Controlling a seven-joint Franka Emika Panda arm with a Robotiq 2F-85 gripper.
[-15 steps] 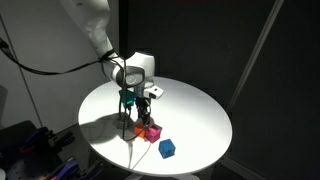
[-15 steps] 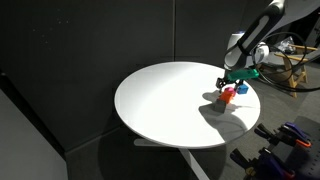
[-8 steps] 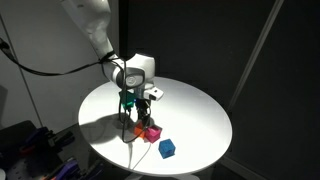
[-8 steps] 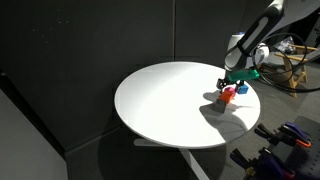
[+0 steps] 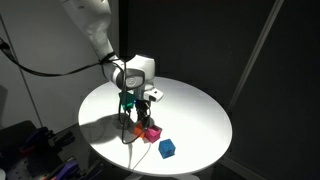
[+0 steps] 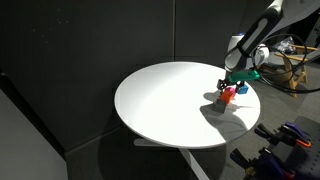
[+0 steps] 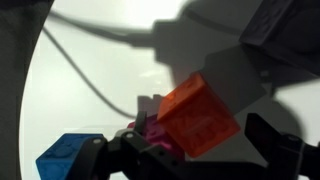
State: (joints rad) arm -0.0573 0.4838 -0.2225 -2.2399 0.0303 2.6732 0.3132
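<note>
Little has moved since a second ago: my arm has sunk slightly, jaws are still open and blocks sit just as they did. Largest is the round white table [image 5: 195, 105], which carries everything; the blocks cluster near its edge on my side, probably because that is within easy reach of my arm [image 5: 95, 30]. My gripper [image 5: 136, 112] hangs straight down over them, jaws spread as wide as they go and holding nothing, wide enough to straddle a block. Directly beneath, in the wrist view, the orange block [image 7: 198, 115] lies tilted, leaning on or against the pink block [image 7: 150, 135]; I cannot tell which. Off to one side, the blue block [image 7: 65, 158] stands apart, clear of my jaws
</note>
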